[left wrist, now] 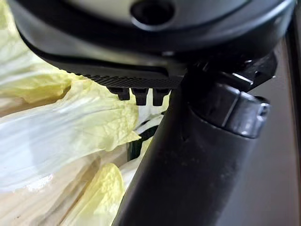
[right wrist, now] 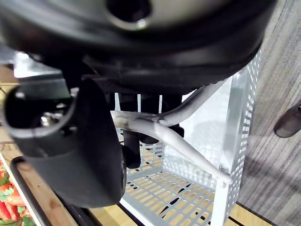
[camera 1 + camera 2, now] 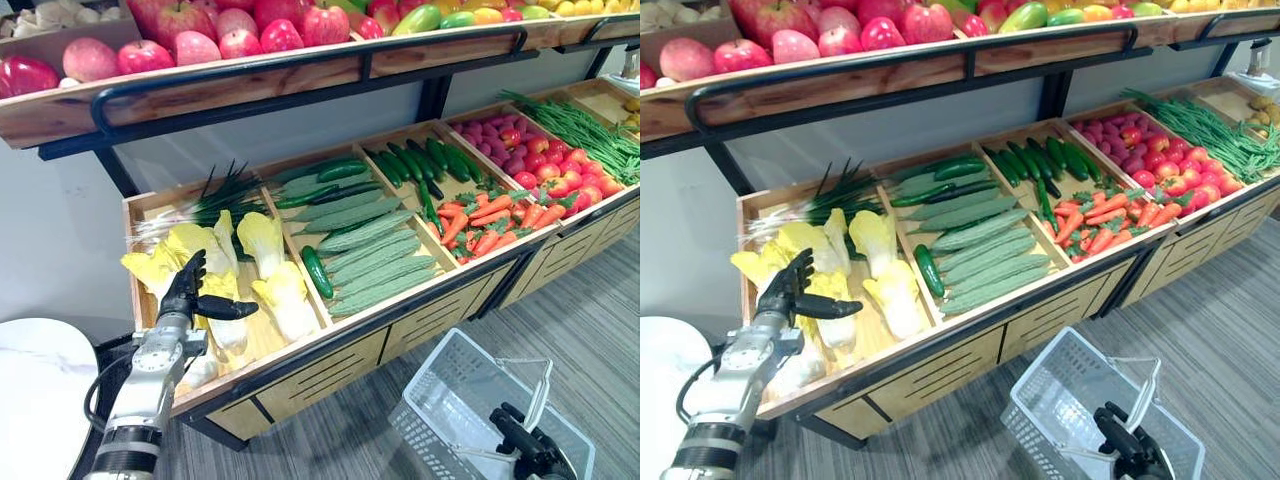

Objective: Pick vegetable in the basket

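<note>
R hand, cut off, grips basket handle; L hand spread over cabbage

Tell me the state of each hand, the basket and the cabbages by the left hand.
left hand: open, fingers straight over the cabbages, gripping none.
right hand: shut on the basket handle.
basket: held by its handle, empty.
cabbages: lying in their bin, none lifted.
</note>
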You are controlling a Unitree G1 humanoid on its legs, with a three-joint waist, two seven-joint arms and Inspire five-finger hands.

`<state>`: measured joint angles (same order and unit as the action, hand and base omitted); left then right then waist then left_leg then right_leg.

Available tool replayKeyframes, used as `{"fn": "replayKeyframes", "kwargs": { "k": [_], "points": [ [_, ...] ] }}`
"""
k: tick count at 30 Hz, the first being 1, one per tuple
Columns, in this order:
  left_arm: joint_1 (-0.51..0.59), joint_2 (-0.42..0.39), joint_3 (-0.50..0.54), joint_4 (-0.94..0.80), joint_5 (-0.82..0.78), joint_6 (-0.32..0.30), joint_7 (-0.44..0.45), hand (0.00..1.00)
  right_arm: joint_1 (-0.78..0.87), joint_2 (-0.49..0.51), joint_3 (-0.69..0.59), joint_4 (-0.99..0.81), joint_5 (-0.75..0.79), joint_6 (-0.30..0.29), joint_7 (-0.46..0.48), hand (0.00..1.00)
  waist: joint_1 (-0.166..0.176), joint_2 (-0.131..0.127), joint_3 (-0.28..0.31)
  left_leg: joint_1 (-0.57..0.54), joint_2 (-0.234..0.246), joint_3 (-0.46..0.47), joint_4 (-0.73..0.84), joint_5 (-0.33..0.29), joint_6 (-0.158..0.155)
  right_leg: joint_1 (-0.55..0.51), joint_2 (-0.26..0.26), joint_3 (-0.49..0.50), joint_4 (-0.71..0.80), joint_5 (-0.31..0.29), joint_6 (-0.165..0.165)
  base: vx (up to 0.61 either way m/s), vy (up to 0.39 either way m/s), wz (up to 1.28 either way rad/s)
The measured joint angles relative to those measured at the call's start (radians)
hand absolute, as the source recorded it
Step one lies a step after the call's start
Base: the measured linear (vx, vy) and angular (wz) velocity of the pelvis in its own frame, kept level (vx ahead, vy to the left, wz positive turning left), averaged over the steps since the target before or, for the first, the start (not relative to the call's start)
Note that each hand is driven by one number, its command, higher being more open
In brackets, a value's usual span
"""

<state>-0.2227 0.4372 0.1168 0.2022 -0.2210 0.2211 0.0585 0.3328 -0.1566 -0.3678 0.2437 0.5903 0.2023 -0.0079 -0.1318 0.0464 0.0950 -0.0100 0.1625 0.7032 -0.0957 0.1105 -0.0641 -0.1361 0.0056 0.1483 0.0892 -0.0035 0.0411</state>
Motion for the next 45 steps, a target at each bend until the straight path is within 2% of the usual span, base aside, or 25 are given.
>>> {"fn": "replayKeyframes", "kwargs": {
  "k": [5,11,21,24,28,33,38,45],
  "points": [
    [-0.07,0.0,-0.027,0.083,0.031,0.033,0.053,1.0,-0.038,0.001,0.036,0.016,0.001,-0.012,-0.002,0.0,-0.01,-0.003,0.036,-0.016,-0.002,0.003,0.0,0.006,0.005,-0.025,0.001,0.005,0.014,0.001,-0.001,-0.04,-0.001,-0.02],
    [-0.102,0.007,-0.028,0.088,0.041,0.077,0.111,1.0,-0.043,0.002,0.038,0.017,0.003,-0.022,-0.004,0.0,-0.01,-0.003,0.055,-0.03,-0.006,0.001,0.001,0.008,0.006,-0.039,0.0,0.004,0.017,0.002,-0.002,0.0,0.0,0.0],
    [-0.141,0.089,-0.008,0.06,0.078,0.116,0.146,1.0,-0.042,0.002,0.045,0.016,0.014,-0.033,-0.011,0.0,0.0,0.006,0.067,-0.056,-0.007,-0.027,0.005,0.018,0.013,-0.055,-0.003,-0.022,0.025,0.001,-0.003,-0.02,0.006,0.08],
    [-0.143,0.089,-0.006,0.038,0.094,0.116,0.11,1.0,-0.043,0.002,0.045,0.014,0.034,-0.033,-0.015,0.0,0.014,0.01,0.077,-0.059,-0.006,-0.034,0.005,0.022,0.016,-0.057,-0.004,-0.03,0.03,-0.001,-0.004,-0.04,0.005,0.08],
    [-0.137,0.089,-0.042,0.031,0.151,0.116,0.002,1.0,-0.052,0.002,0.046,0.008,0.039,-0.033,-0.015,0.0,0.016,0.012,0.087,-0.064,-0.004,-0.035,0.001,0.024,0.017,-0.064,-0.005,-0.033,0.037,-0.002,-0.006,-0.04,0.006,0.02],
    [-0.13,0.082,-0.235,0.03,0.187,0.115,-0.12,1.0,-0.085,0.002,0.079,0.007,0.039,-0.033,-0.017,0.0,0.004,0.006,0.113,-0.079,-0.007,-0.026,0.001,0.025,0.019,-0.091,-0.008,-0.024,0.048,-0.001,-0.005,-0.01,0.017,-0.04],
    [-0.132,0.07,-0.271,0.018,0.249,0.102,-0.13,1.0,-0.087,0.007,0.084,0.006,0.038,-0.035,-0.017,0.0,-0.001,0.02,0.129,-0.078,-0.008,-0.02,0.001,0.025,0.018,-0.093,-0.008,-0.016,0.048,-0.001,-0.005,0.01,0.018,-0.04],
    [-0.186,0.075,-0.271,0.098,0.373,0.14,-0.19,1.0,-0.091,-0.001,0.113,0.008,0.038,-0.065,-0.016,0.0,-0.002,0.025,0.141,-0.079,-0.01,-0.002,0.0,0.024,0.018,-0.108,-0.008,0.0,0.058,0.001,-0.001,-0.03,0.023,-0.07]
  ]
}}
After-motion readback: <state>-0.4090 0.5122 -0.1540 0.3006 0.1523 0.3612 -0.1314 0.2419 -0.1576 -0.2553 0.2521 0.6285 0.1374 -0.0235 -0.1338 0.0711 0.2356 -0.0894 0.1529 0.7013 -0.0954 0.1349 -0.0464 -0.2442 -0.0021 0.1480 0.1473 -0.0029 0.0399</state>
